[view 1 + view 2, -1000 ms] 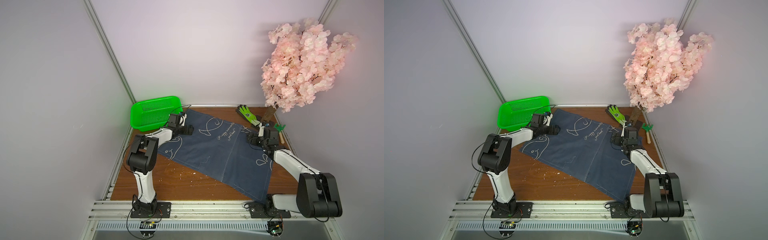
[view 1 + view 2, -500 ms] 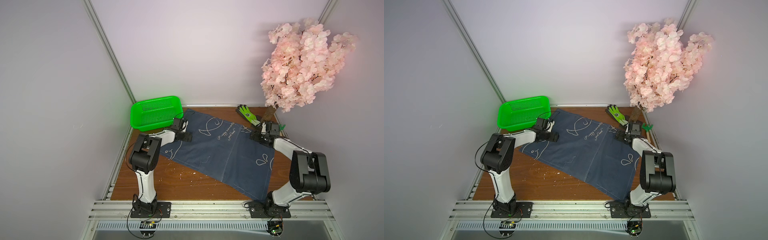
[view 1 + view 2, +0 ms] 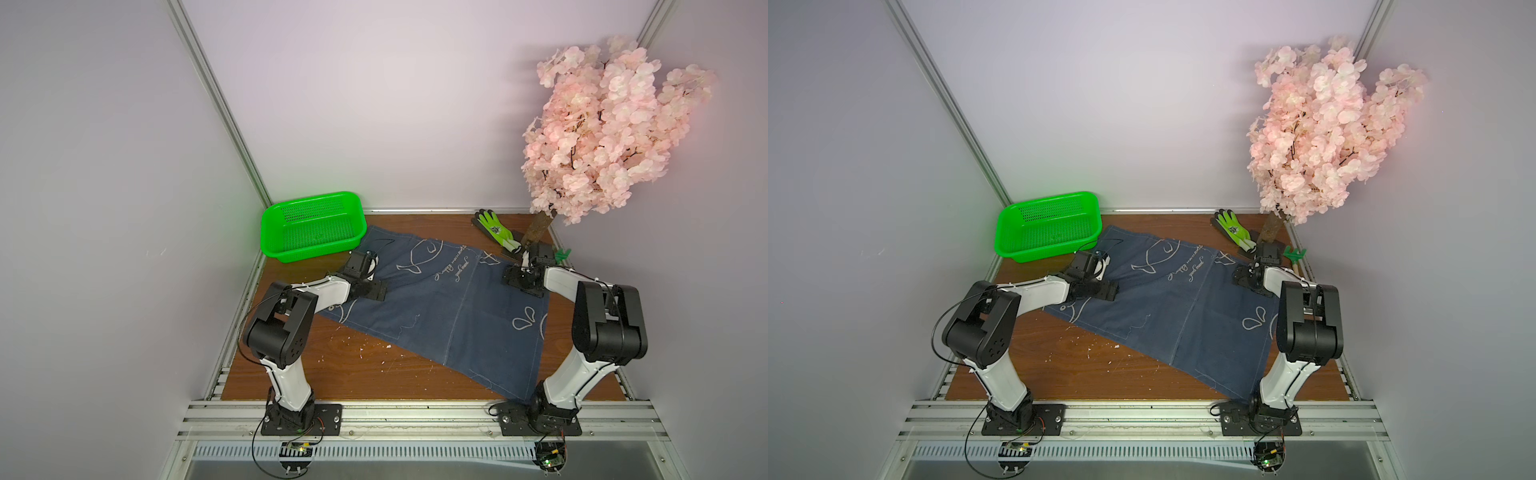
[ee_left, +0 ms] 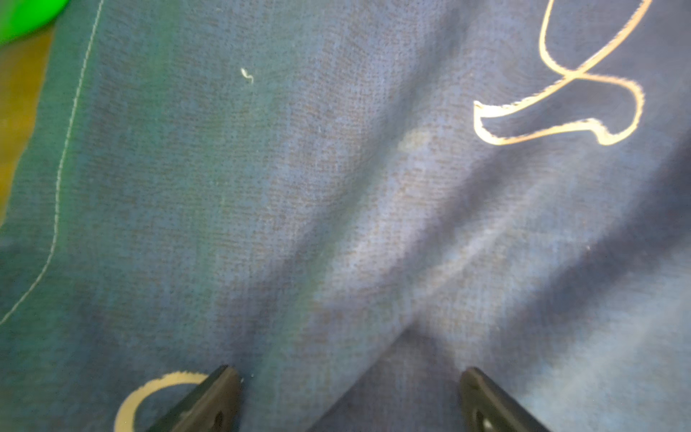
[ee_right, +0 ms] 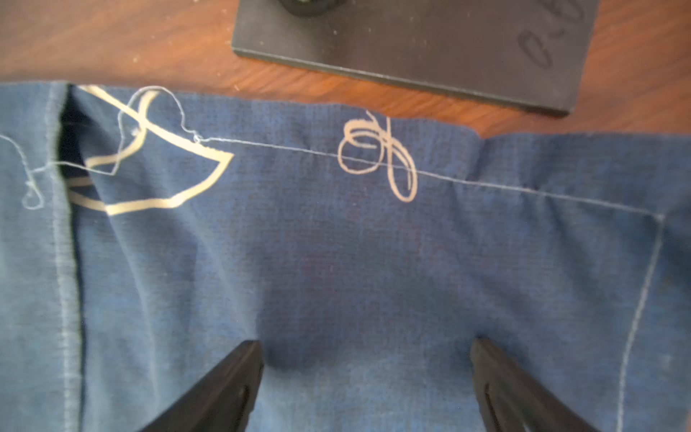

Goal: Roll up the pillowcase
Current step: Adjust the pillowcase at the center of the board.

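Closest to me, one corner of the pillowcase [image 3: 436,311] reaches almost to the front rail, near the right arm's base. From there the dark blue cloth lies unrolled and askew across the wooden table [image 3: 353,365], running away under both arms.

Farther in, the left gripper [image 4: 349,374] is low over the cloth with its jaws spread wide and nothing between them; soft creases fan out ahead of its fingertips, and a stitched seam runs along the cloth's edge off to one side. The right gripper [image 5: 368,346] is likewise spread wide and grasping nothing, with only blue fabric under it. I cannot tell whether either one's tips actually press the cloth.

Just ahead of the right gripper the pillowcase ends at its far hem, with a flat black plate [image 5: 411,45] on bare wood beyond. Beyond the left gripper sits a green basket [image 3: 311,249]. At the back are a green glove [image 3: 496,228] and a pink blossom tree [image 3: 602,137].
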Robot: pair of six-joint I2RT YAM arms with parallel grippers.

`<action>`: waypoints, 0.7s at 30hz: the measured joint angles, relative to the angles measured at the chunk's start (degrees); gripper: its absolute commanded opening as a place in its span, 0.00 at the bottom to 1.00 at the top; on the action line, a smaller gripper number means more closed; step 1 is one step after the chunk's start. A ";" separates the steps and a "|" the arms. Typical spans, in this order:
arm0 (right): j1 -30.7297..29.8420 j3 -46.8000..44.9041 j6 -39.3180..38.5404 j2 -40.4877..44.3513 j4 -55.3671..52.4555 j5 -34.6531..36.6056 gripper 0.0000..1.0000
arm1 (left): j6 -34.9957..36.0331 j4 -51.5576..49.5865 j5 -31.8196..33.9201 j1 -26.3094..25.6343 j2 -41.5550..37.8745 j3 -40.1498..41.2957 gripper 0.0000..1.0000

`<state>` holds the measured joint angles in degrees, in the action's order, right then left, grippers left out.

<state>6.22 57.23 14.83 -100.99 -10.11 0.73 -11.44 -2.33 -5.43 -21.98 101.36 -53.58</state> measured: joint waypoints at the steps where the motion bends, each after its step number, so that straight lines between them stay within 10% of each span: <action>1: 0.17 -0.09 -0.44 0.00 0.02 0.52 0.94 | -0.39 -0.17 -0.07 -0.04 -0.46 0.44 0.95; 12: 3.39 -0.24 -4.13 -0.09 -0.94 3.45 0.94 | -4.61 -5.88 -2.01 -1.73 -3.04 0.17 0.97; 21: 6.23 3.74 -6.34 4.22 -3.26 3.61 0.87 | -0.61 -15.63 -2.01 -0.96 3.41 -20.68 0.98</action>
<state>12.45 60.97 8.49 -96.77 -13.37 4.34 -12.05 -17.96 -7.44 -22.94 104.77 -74.26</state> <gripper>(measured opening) 0.895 0.982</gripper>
